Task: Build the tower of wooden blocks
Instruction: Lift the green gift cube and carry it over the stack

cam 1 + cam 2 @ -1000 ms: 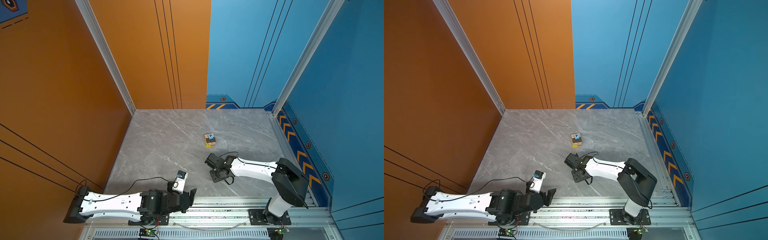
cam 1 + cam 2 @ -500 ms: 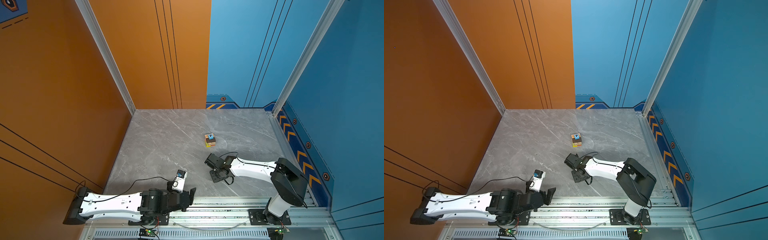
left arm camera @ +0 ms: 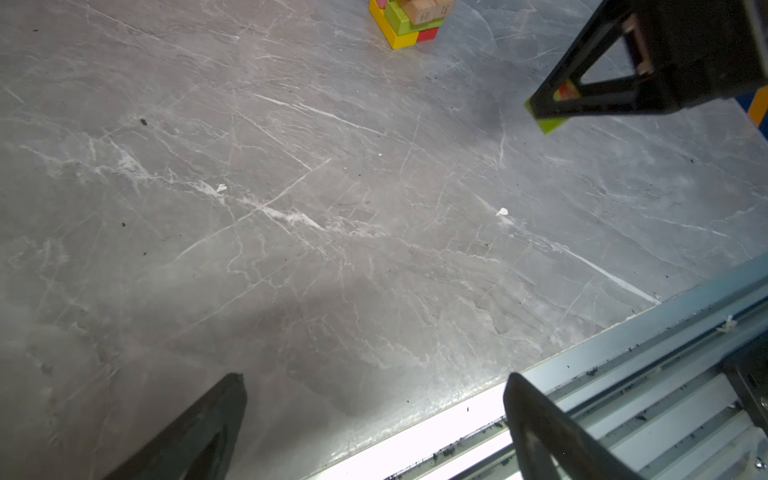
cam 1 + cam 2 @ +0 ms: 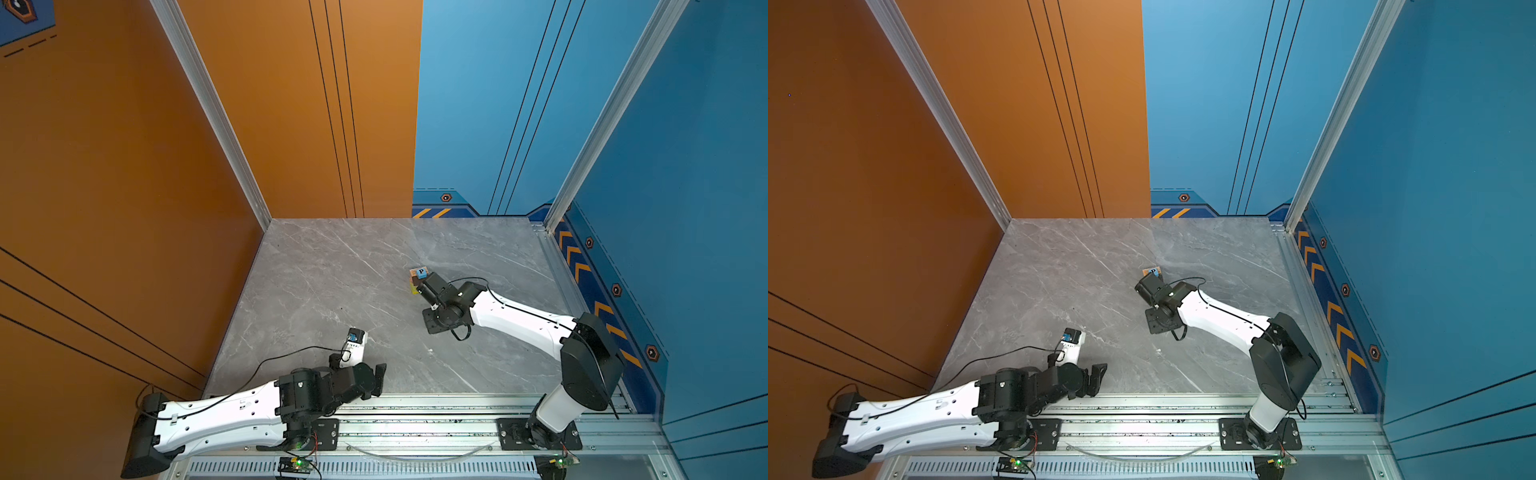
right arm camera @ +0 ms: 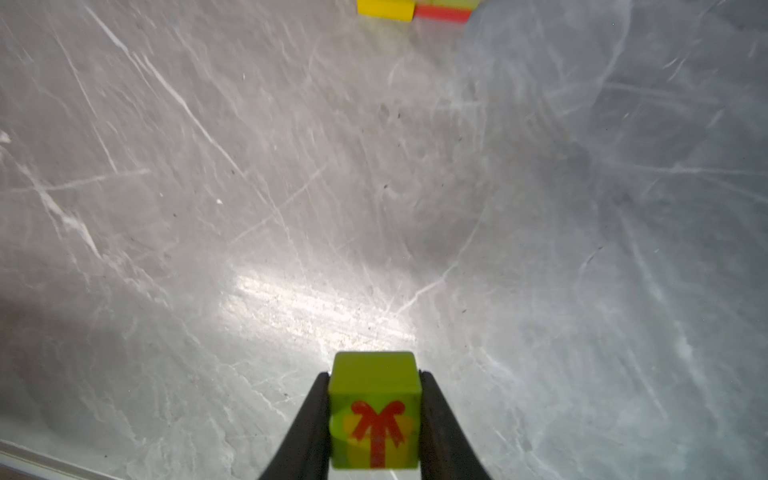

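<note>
The wood block tower (image 4: 419, 277) stands right of the table's middle with a blue "P" cube (image 4: 421, 272) on top; it also shows in a top view (image 4: 1152, 272). The left wrist view shows its yellow, lime, red and tan blocks (image 3: 409, 23). My right gripper (image 5: 374, 376) is shut on a green cube (image 5: 374, 411) with a red bow picture, held above the table just in front of the tower (image 5: 413, 9). In both top views the right gripper (image 4: 422, 286) overlaps the tower's near side. My left gripper (image 3: 374, 378) hangs open and empty over the table's front edge (image 4: 376, 380).
A metal rail (image 4: 415, 409) runs along the table's front edge. An orange wall (image 4: 124, 208) closes the left side and a blue wall the right; the back wall is half orange, half blue. The right arm's cable (image 4: 461, 332) loops under its wrist.
My right gripper has risen from the table and swung back toward the tower, shut on the green cube. The left arm has barely moved.
</note>
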